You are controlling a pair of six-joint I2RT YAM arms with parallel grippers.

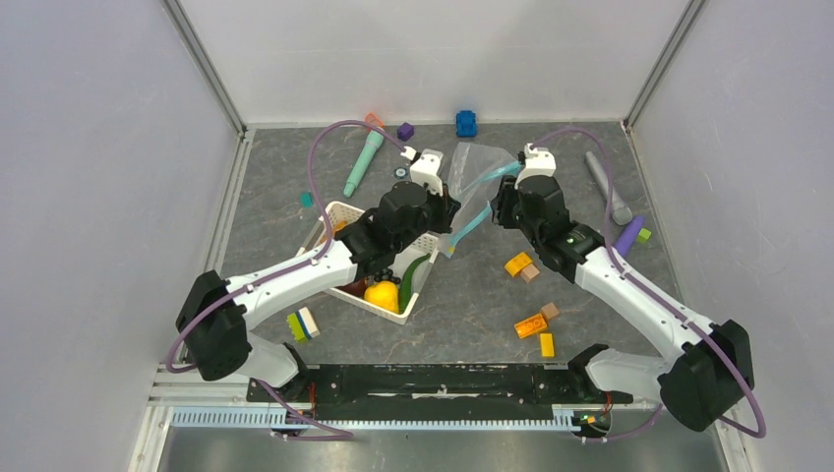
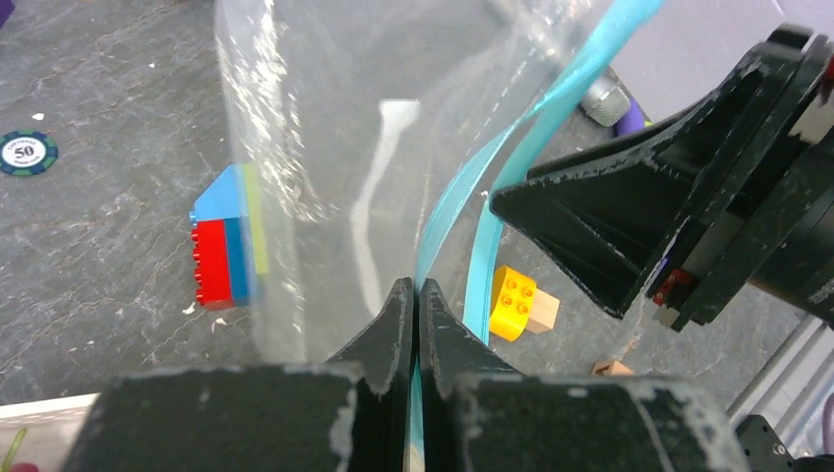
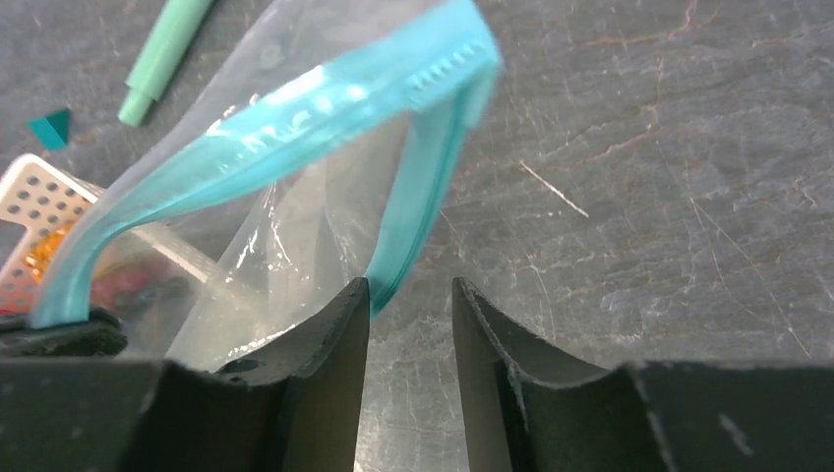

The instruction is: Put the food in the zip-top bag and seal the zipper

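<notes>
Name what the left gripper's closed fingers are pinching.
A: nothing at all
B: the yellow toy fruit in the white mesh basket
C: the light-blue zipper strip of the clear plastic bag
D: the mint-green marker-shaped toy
C: in the left wrist view, the left gripper is shut on the light-blue zipper strip of the clear plastic bag, and the strip rises from between its tips.

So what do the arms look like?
The left arm and right arm have white links and black joints, each with a purple cable. The fingers are black, wedge-shaped, scuffed at the edges; a white block tops each wrist.
</notes>
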